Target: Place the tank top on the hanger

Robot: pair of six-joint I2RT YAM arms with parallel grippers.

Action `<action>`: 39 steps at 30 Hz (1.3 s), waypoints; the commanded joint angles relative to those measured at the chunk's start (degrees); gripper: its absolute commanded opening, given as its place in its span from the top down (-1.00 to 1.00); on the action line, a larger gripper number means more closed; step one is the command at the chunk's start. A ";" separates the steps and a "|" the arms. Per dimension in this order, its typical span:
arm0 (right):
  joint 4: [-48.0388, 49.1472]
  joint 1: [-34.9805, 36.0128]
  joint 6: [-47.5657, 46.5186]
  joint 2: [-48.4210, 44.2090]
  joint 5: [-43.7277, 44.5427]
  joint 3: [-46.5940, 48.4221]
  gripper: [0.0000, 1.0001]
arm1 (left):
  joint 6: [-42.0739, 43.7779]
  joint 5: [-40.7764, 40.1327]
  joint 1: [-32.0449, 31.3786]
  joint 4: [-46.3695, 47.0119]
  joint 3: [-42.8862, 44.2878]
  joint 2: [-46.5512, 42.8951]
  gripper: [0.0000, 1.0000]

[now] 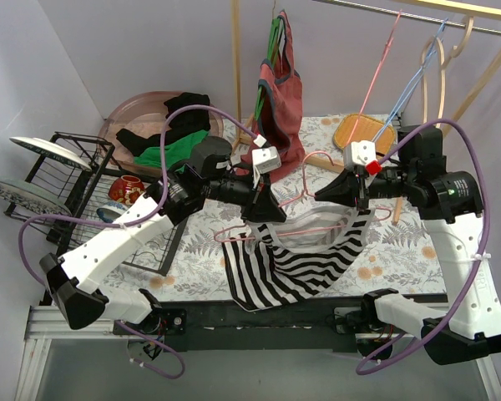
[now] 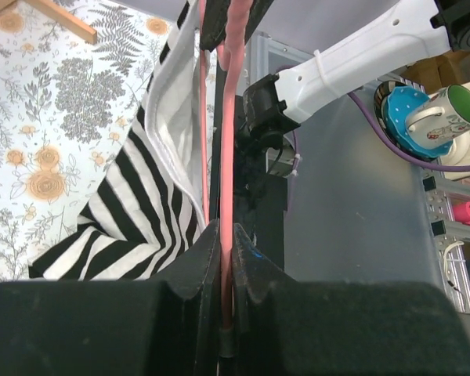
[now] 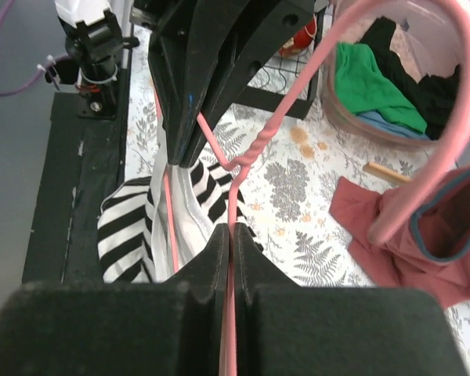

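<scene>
The black-and-white striped tank top (image 1: 292, 266) hangs from the pink hanger (image 1: 305, 224) over the table's near edge. My left gripper (image 1: 259, 209) is shut on the hanger's left arm. My right gripper (image 1: 327, 192) is shut on its right arm, near the twisted neck. In the left wrist view the gripper (image 2: 225, 235) pinches the pink rod (image 2: 227, 117), with the top (image 2: 133, 204) draped to its left. In the right wrist view the gripper (image 3: 231, 231) pinches the pink wire (image 3: 278, 117). The top (image 3: 125, 227) hangs at the left there, below the left gripper (image 3: 196, 149).
A dull red tank top (image 1: 284, 92) hangs at the back centre. A pink basin (image 1: 125, 113) holds green and black garments. A wire dish rack (image 1: 92, 184) with plates stands at the left. Blue (image 1: 417, 75) and wooden (image 1: 451, 50) hangers hang on the rail at back right.
</scene>
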 commanded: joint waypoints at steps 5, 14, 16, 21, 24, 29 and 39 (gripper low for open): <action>-0.72 2.00 1.87 -2.40 1.19 0.46 0.97 | 0.49 -1.29 -0.15 2.48 6.72 0.30 1.00; 0.60 2.00 3.62 -2.93 0.84 -3.23 0.32 | 0.40 0.02 -0.15 2.21 7.16 0.39 1.00; 0.51 2.00 3.62 -2.75 0.58 -3.32 0.31 | 0.14 0.11 -0.24 2.65 7.16 0.48 1.00; 1.13 2.00 4.24 -2.67 1.19 -4.37 0.38 | -0.21 0.38 -0.33 3.44 7.25 0.74 1.00; 2.35 2.00 5.37 -3.45 2.25 -5.34 0.25 | -0.30 0.03 -0.33 4.05 6.38 0.22 1.00; 3.06 1.66 6.70 -4.69 5.41 -4.46 0.09 | -1.26 -0.68 -0.33 6.60 1.55 -2.59 1.00; 2.89 1.04 6.79 -4.42 3.21 -4.99 0.97 | -4.17 -1.20 -0.33 12.50 -4.18 -5.06 1.00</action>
